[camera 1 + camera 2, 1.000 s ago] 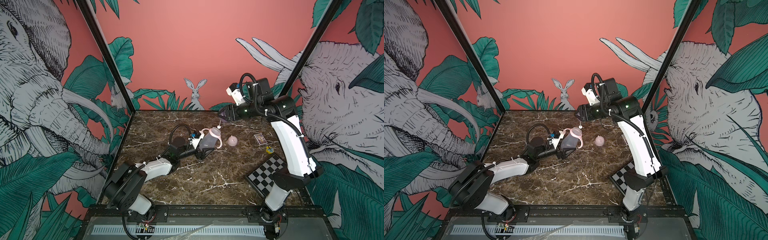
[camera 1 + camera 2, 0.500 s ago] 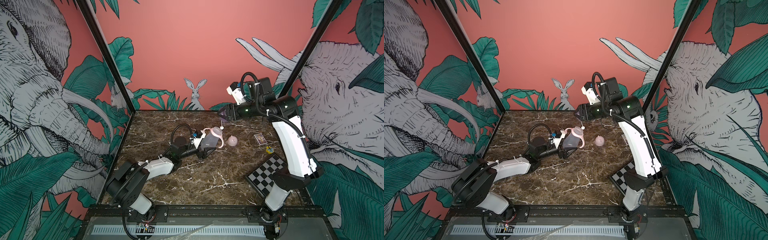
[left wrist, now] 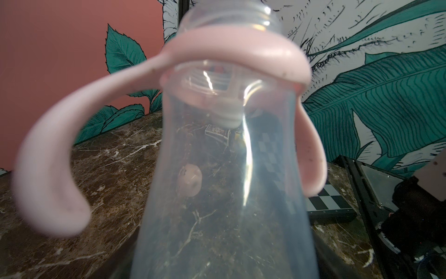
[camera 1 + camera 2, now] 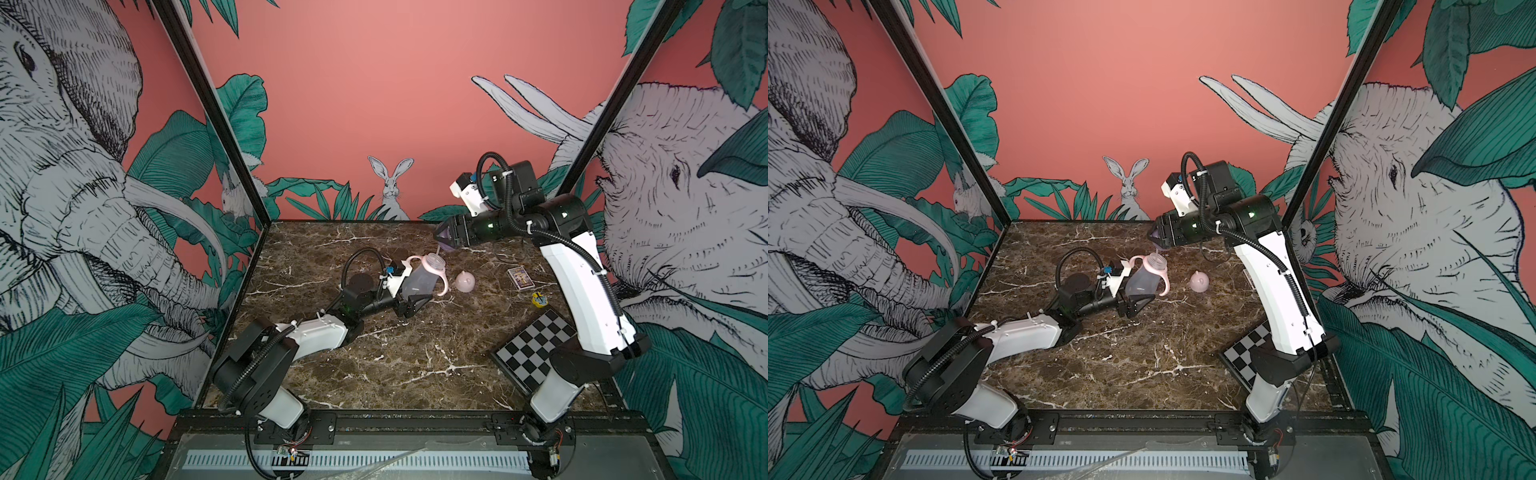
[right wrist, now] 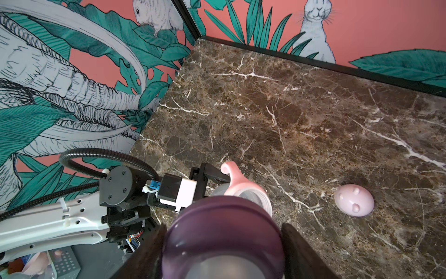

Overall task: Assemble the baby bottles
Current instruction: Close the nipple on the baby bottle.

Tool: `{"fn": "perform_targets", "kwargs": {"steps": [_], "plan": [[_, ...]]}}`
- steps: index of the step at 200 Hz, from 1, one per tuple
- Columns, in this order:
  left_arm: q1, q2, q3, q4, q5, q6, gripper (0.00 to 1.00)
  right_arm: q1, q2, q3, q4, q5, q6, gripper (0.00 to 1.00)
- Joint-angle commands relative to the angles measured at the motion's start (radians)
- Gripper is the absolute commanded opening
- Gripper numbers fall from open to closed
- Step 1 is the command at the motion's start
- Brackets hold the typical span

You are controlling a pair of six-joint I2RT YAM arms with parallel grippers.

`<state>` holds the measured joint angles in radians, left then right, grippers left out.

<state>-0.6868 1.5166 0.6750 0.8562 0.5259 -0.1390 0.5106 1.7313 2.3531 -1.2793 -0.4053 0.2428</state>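
Bottle body (image 4: 419,282), clamped in my left hand (image 4: 409,291), tilts its open neck toward 1 o'clock. My right hand (image 4: 449,235), gripping the purple collar (image 5: 222,229), hangs just above it.

We see a frosted clear bottle body (image 4: 417,283) tilted, open neck uppermost, pale pink two-handled ring (image 4: 443,286) round that neck, purple translucent collar (image 4: 448,240) just above it, straw (image 4: 438,250) hanging toward the mouth, pink eared dome cap (image 4: 465,282) dome-up beside the body.

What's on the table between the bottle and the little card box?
The pink eared cap sits between the bottle and the card box, touching neither. It shows in a top view.
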Motion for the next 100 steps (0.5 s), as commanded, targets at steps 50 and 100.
{"fn": "perform_targets", "kwargs": {"steps": [50, 100], "plan": [[-0.037, -0.191, 0.008, -0.117, -0.006, 0.086, 0.5, -0.003, 0.01, -0.011, -0.069, -0.117, -0.094, 0.51], [-0.039, -0.24, -0.012, -0.213, -0.018, 0.149, 0.49, 0.007, 0.036, -0.036, -0.127, -0.15, -0.119, 0.51]]}}
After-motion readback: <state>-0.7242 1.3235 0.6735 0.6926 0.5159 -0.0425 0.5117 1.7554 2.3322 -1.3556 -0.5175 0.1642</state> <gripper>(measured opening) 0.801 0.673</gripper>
